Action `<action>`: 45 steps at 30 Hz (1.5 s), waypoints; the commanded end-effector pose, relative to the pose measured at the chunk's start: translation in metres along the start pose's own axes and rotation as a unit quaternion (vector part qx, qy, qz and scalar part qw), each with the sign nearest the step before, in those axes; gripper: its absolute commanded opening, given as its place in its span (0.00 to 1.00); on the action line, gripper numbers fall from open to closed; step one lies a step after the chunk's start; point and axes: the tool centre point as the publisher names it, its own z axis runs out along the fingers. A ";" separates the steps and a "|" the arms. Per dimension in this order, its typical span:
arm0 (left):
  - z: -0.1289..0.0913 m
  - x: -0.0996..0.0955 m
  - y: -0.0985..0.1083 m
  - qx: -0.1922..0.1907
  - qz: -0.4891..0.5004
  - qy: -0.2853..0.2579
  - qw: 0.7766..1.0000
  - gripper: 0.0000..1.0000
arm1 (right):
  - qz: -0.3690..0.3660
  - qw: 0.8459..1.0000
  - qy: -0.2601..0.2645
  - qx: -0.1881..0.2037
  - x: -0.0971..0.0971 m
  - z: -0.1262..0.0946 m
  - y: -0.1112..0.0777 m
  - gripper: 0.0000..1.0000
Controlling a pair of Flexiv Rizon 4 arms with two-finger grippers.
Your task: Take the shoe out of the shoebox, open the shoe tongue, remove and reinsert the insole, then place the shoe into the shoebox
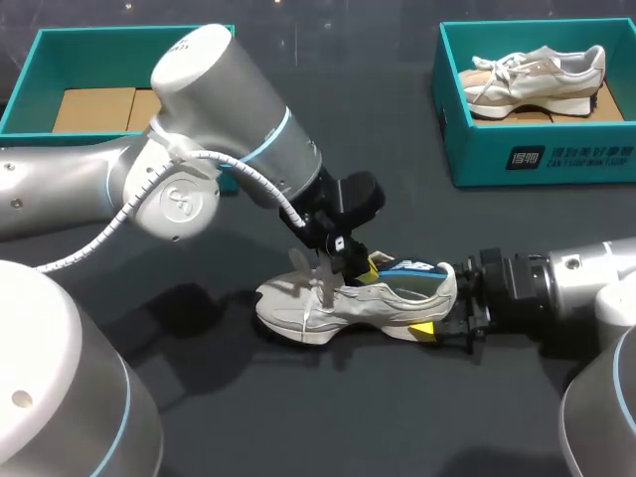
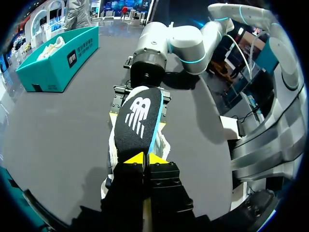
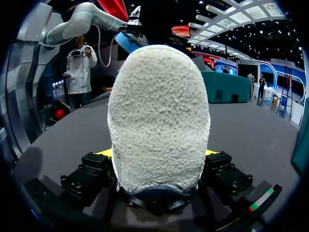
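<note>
- Left hand (image 2: 144, 159) is closed on one end of the black foam insole with the light-blue edge and white logo (image 2: 137, 121). It pinches this end between both yellow tips, above the lace area.
- I judge this grip lets the insole slide along the length of the low cream-and-grey running shoe (image 1: 338, 303). The far end of the insole lies over the heel opening, so it is partly out of the shoe.
- Whether the insole goes out or in, I cannot tell from this moment.
- The right hand (image 3: 157, 153) grips the fuzzy cream heel of the shoe from two sides. This probably stops the shoe from sliding or tipping on the dark grey worktop (image 1: 229, 397) while the other hand pulls or pushes.
- The shoe stands on its sole in the middle of the worktop, outside both boxes.
- The teal cardboard shoebox on the right (image 1: 537, 164) holds a second cream shoe (image 1: 537, 70). It is well apart from the hands.
- The teal shoebox on the left (image 1: 40, 70) shows only brown cardboard inserts (image 1: 94, 107). The left arm passes in front of it.
- The tongue and loose white laces lie just under the left hand, and I think they could catch the insole.
</note>
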 end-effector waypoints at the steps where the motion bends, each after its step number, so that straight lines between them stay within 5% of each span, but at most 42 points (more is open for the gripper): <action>1: -0.002 0.004 0.000 0.010 -0.008 -0.005 1.000 0.00 | 0.001 1.000 0.000 0.002 0.001 0.002 0.000 0.00; 11: -0.001 -0.005 0.008 0.011 -0.037 0.003 0.999 0.00 | 0.001 1.000 0.000 0.002 0.001 0.002 0.000 0.00; 26: 0.004 0.001 -0.027 0.011 -0.030 -0.033 0.999 0.00 | 0.001 1.000 0.000 0.002 0.001 0.002 0.000 0.00; 31: 0.004 0.003 -0.025 0.011 -0.027 -0.057 0.998 0.42 | 0.001 1.000 0.000 0.002 0.001 0.002 0.000 0.00; 40: 0.000 0.005 -0.023 0.025 -0.022 -0.100 0.994 0.62 | 0.001 1.000 0.000 0.002 0.001 0.002 0.000 0.00; 45: 0.004 0.010 -0.024 0.034 -0.001 -0.123 0.992 0.64 | 0.001 1.000 0.000 0.002 0.001 0.002 0.000 0.00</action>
